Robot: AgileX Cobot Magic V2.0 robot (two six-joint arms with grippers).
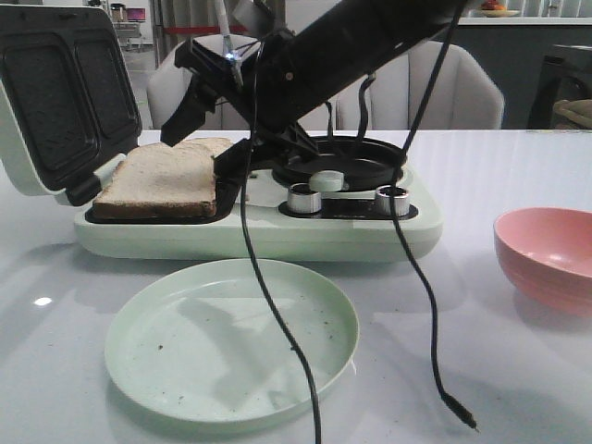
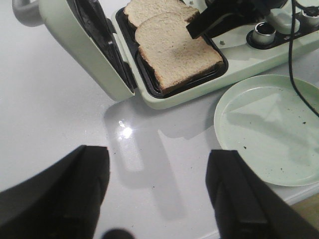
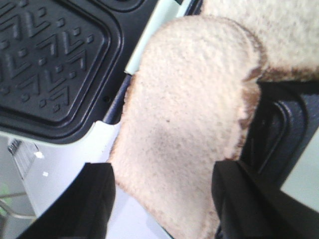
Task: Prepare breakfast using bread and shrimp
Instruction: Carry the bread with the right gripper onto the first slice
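Right gripper [image 3: 162, 199] wide open, straddling near bread slice [image 3: 189, 134] in sandwich maker [image 1: 277, 236] tray, likely for pickup. Left gripper [image 2: 157, 191] wide open, empty, parked above table [image 2: 60, 109]. Shrimp not visible.

1. A slice of bread [image 3: 189, 129], pale with a brown crust, fills the middle of the view.
2. A second slice [image 3: 271, 35] lies partly beneath the first slice's rounded end.
3. The black patterned lid plate [image 3: 50, 64] sits beside the first slice.
4. The right gripper [image 3: 164, 199] has its two dark fingers [image 3: 79, 204] spread apart, one on each side of the first slice.
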